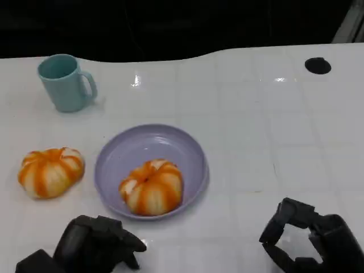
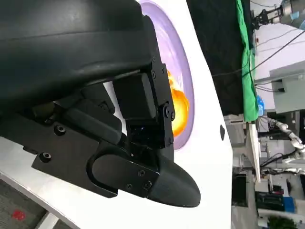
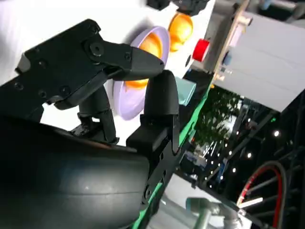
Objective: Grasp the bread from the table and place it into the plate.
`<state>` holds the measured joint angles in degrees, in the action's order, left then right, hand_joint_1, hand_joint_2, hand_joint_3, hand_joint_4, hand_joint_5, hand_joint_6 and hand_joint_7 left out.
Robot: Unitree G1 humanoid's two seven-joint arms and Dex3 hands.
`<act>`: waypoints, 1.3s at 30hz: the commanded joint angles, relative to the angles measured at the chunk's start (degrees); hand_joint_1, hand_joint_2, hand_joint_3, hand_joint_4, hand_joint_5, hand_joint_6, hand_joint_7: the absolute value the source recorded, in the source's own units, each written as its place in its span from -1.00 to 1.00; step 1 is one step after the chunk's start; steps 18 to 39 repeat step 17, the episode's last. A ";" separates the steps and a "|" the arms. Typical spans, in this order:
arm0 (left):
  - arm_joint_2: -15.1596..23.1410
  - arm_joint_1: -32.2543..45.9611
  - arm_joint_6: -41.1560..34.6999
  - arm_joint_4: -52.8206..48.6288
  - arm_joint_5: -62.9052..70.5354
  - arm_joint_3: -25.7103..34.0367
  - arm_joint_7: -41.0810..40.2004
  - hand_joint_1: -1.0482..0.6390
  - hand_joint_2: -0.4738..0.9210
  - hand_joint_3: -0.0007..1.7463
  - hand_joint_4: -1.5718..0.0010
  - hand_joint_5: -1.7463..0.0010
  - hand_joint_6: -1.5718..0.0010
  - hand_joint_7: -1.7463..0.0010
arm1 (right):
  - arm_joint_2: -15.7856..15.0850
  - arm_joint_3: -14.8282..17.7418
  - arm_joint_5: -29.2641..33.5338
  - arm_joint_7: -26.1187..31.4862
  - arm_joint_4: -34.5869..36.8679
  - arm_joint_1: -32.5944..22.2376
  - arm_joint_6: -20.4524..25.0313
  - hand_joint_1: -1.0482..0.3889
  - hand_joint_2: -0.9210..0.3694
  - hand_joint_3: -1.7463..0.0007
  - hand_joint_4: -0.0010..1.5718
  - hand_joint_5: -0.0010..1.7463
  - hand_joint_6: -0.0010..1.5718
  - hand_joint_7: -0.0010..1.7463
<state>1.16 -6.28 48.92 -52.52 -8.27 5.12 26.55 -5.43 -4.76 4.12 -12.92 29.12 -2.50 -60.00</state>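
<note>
One orange-and-white striped bread [image 1: 151, 186] lies in the lavender plate [image 1: 193, 156], toward its near side. A second, similar bread [image 1: 50, 171] sits on the white table left of the plate. My left hand [image 1: 96, 243] rests low near the table's front edge, just below the plate, holding nothing. My right hand [image 1: 310, 236] is at the lower right, well clear of the plate, fingers closed and empty. The left wrist view shows the plate [image 2: 183, 71] and its bread [image 2: 179, 107] beyond the fingers [image 2: 143, 95]. The right wrist view shows the plate [image 3: 128, 102] and both breads [image 3: 181, 27].
A light blue mug [image 1: 65, 82] stands at the back left. A small black round hole [image 1: 317, 65] marks the table at the back right. The table's far edge meets a dark background. A red knob [image 3: 201, 49] sits off the table.
</note>
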 commanded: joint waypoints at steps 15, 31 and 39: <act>1.90 0.92 1.14 0.42 1.56 -0.46 -0.76 -1.00 1.00 -0.83 -0.61 -0.21 -0.89 0.58 | -2.35 2.42 15.96 15.17 6.39 2.69 -7.81 -0.07 -0.45 0.04 -0.08 0.74 -0.12 0.46; 1.87 1.03 0.61 0.74 1.52 -0.47 -0.91 -1.00 1.00 -0.83 -0.60 -0.21 -0.89 0.58 | -2.58 2.38 16.70 16.14 6.73 2.93 -8.33 -0.07 -0.45 0.04 -0.08 0.74 -0.11 0.46; 1.87 1.03 0.61 0.74 1.52 -0.47 -0.91 -1.00 1.00 -0.83 -0.60 -0.21 -0.89 0.58 | -2.58 2.38 16.70 16.14 6.73 2.93 -8.33 -0.07 -0.45 0.04 -0.08 0.74 -0.11 0.46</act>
